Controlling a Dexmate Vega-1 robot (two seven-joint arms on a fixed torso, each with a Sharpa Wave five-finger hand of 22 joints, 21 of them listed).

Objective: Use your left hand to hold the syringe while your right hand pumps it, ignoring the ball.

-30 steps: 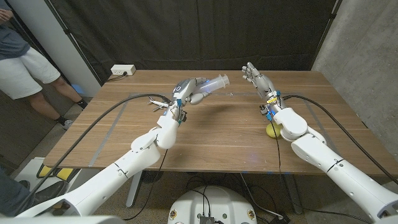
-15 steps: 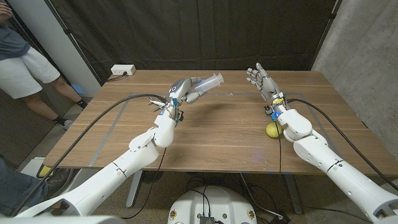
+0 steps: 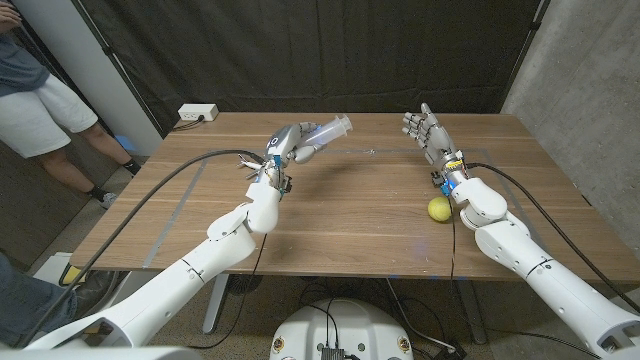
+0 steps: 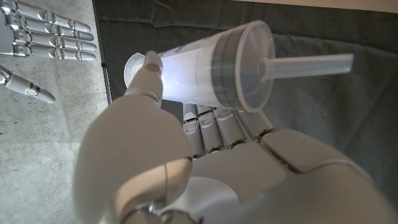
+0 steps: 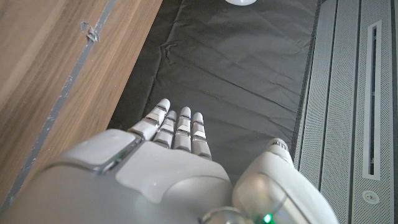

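Note:
My left hand [image 3: 288, 146] is raised above the table's far middle and grips a clear syringe [image 3: 326, 130]. The syringe is tilted, with its end pointing toward my right hand [image 3: 428, 133]. In the left wrist view the syringe barrel [image 4: 196, 67] lies across the fingers of my left hand [image 4: 205, 168], and its nozzle tip [image 4: 308, 62] sticks out. My right hand is held up with its fingers spread and holds nothing, a good gap from the syringe. It also shows as my right hand [image 5: 161, 171] over the table edge. A yellow ball [image 3: 438, 208] lies on the table by my right wrist.
A white power strip [image 3: 197, 113] sits at the far left corner of the wooden table [image 3: 340, 220]. A person [image 3: 40, 100] stands off the table's left side. Black cables run along both arms. A concrete wall [image 3: 590, 80] stands to the right.
My left hand has drawn the syringe slightly back to the left. My right hand has shifted right and away from it, leaving the ball in plain sight.

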